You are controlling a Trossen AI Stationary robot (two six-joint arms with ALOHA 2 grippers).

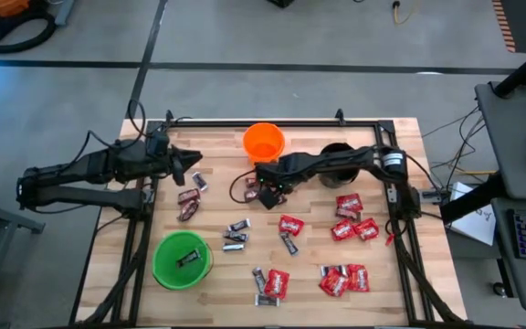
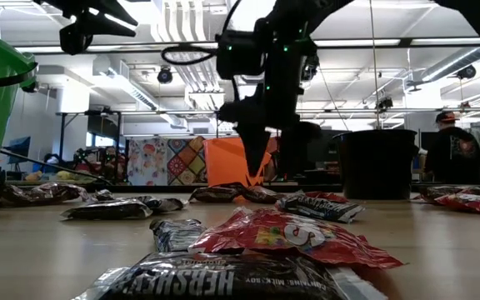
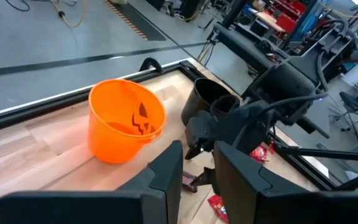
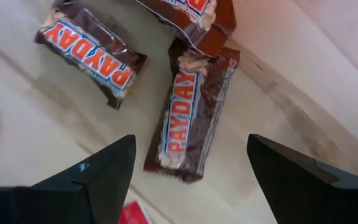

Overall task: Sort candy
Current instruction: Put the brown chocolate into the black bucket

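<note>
- Right arm stretched across the table, wrist angled down just in front of the orange cup [image 1: 264, 142]
- Right gripper [image 1: 268, 194] spread wide, empty, fingers [image 4: 98, 174] straddling a PayDay bar [image 4: 191, 118] lying flat below, not touching
- Two more PayDay bars [image 4: 92, 53] just beside
- Left gripper [image 1: 193, 163] raised left of the orange cup, narrowly parted, empty
- Remaining candy [image 1: 341, 228] scattered in front of the orange cup, one piece inside the green cup [image 1: 183, 260]

Overhead camera looks straight down on the pale wooden slatted table [image 1: 217, 174]; low camera skims level across it — both share the bright orange plastic bucket [image 1: 263, 142]
</note>
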